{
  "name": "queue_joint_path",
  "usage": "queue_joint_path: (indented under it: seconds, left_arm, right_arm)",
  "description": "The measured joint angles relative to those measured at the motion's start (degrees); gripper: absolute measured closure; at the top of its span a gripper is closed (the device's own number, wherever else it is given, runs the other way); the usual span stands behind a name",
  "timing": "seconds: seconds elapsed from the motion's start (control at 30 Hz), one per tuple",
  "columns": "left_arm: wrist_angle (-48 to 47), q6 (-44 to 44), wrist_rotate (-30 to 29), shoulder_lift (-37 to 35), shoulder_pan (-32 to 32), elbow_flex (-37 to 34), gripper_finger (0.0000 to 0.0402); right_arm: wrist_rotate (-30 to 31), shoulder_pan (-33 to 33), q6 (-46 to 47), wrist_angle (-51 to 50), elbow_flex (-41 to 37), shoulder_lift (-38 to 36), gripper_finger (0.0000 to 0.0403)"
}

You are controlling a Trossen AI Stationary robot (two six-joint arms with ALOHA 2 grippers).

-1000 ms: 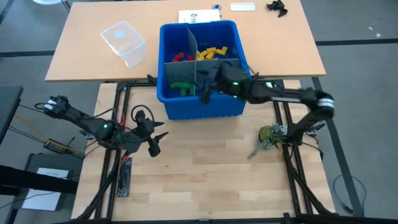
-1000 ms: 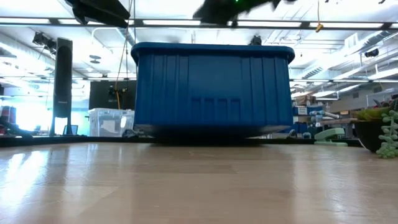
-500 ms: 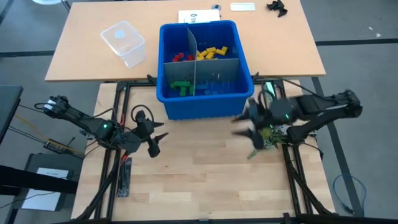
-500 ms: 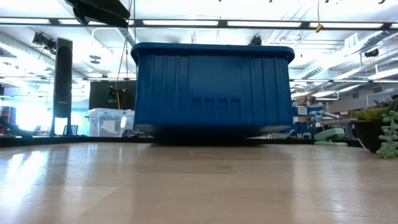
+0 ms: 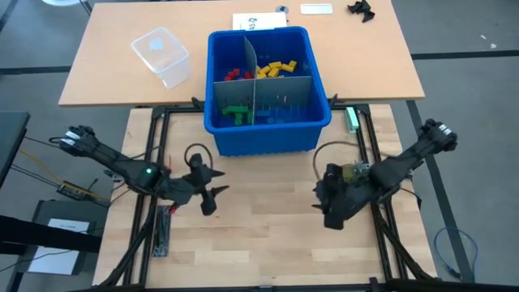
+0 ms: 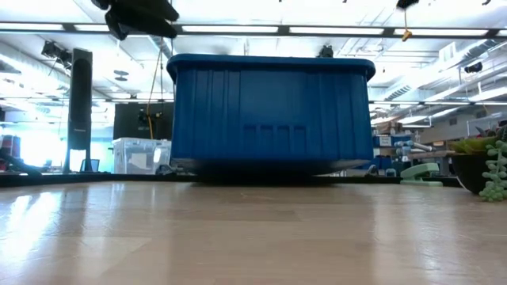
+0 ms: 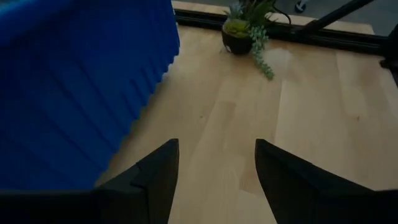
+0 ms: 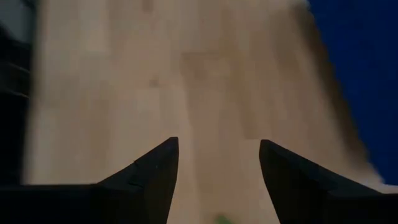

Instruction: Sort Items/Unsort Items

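The toy blocks lie sorted in the blue bin [image 5: 268,138], which grey dividers split into compartments: red blocks [image 5: 235,75] far left, yellow blocks [image 5: 277,66] far right, green blocks [image 5: 237,112] near left, blue blocks [image 5: 284,113] near right. My left gripper [image 5: 212,188] is open and empty over the table, near the bin's near left corner. My right gripper [image 5: 331,204] is open and empty over the table, near the bin's near right corner. The bin's side shows in the left wrist view [image 7: 74,87].
A small potted plant [image 5: 350,173] stands on the table by my right gripper; it also shows in the left wrist view [image 7: 245,28]. A clear plastic tub [image 5: 162,55] and papers [image 5: 255,20] lie on the far table. Bare wood lies between the grippers.
My right gripper has come out of the bin, gone toward the table's near right and down, and now hangs over the table beside the plant. My left gripper has shifted slightly toward the right.
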Motion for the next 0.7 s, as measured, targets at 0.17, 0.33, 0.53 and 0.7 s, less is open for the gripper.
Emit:
queue_joint_path:
  seconds: [0.17, 0.33, 0.53, 0.7]
  left_arm:
    - [1.03, -0.15, 0.0, 4.34, 0.0, 0.45, 0.0184]
    - [-3.61, 2.5, -0.38, 4.59, 0.0, 6.77, 0.0184]
    - [-20.7, 6.33, -8.04, 4.11, 0.82, 20.95, 0.0184]
    - [-30.8, 7.65, -16.25, 4.08, 4.13, 28.95, 0.0184]
  right_arm:
    - [3.03, -0.03, -3.76, 0.99, -0.02, 6.84, 0.0187]
    - [2.73, -1.54, -9.68, 2.46, -0.02, 10.88, 0.0194]
    - [2.53, -4.9, -14.75, 4.66, -0.04, 8.83, 0.02]
    - [2.55, -8.3, -17.99, 9.08, -0.02, 5.28, 0.0199]
